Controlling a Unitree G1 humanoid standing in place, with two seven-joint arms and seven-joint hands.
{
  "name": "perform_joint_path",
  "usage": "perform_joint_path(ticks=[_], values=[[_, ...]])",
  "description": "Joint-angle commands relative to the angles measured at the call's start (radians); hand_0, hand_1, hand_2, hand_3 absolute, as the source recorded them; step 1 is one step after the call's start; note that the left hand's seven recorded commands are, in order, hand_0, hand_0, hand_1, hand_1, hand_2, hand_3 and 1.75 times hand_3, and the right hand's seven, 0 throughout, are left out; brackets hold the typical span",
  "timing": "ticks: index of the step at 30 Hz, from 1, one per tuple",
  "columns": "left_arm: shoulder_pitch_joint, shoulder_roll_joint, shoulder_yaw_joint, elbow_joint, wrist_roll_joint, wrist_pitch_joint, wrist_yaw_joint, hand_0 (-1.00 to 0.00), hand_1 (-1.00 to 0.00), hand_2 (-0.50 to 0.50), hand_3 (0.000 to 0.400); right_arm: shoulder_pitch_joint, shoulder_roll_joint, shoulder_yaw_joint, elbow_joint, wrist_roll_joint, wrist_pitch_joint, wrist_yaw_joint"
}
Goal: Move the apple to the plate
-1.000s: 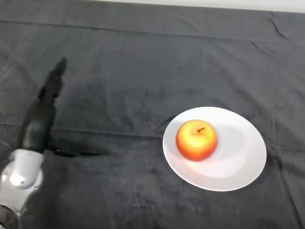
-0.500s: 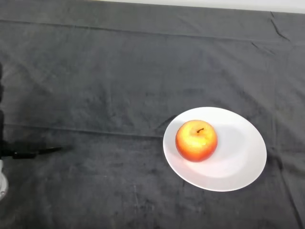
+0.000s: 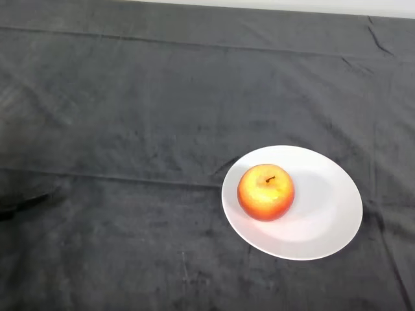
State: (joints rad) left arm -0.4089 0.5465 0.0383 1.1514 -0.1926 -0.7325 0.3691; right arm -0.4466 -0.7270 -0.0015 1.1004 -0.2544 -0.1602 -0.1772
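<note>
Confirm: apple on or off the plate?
On. The apple sits stem-up on the white plate, left of its centre.

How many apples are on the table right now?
1. The apple sits upright on the left part of the white plate, right of the table's middle. Nothing seems to hide another.

I can't see the part of the white plate (image 3: pixel 324 220) under the apple (image 3: pixel 266 192), and the dark cloth (image 3: pixel 130 116) runs off every edge but the top.
</note>
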Motion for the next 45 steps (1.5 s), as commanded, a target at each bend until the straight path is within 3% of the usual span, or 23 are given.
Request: perform_joint_path(ticks=[1,10,27,45], values=[[0.017,0.072,0.041,0.030,-0.019,0.013,0.013,0.00,0.00,0.00,0.000,0.099,0.024,0.0391,0.065,-0.0273,0.027,0.0078],[0.041,0.072,0.151,0.027,-0.091,0.046,0.022,0.00,0.00,0.00,0.000,0.099,0.024,0.0390,0.064,-0.0271,0.028,0.0079],[0.036,0.030,0.401,0.006,-0.304,0.105,-0.007,0.00,0.00,0.00,0.000,0.099,0.024,0.0390,0.064,-0.0271,0.028,0.0080],[0.021,0.003,0.508,-0.017,-0.373,0.131,-0.079,0.00,0.00,0.00,0.000,0.098,0.024,0.0391,0.065,-0.0273,0.028,0.0079]])
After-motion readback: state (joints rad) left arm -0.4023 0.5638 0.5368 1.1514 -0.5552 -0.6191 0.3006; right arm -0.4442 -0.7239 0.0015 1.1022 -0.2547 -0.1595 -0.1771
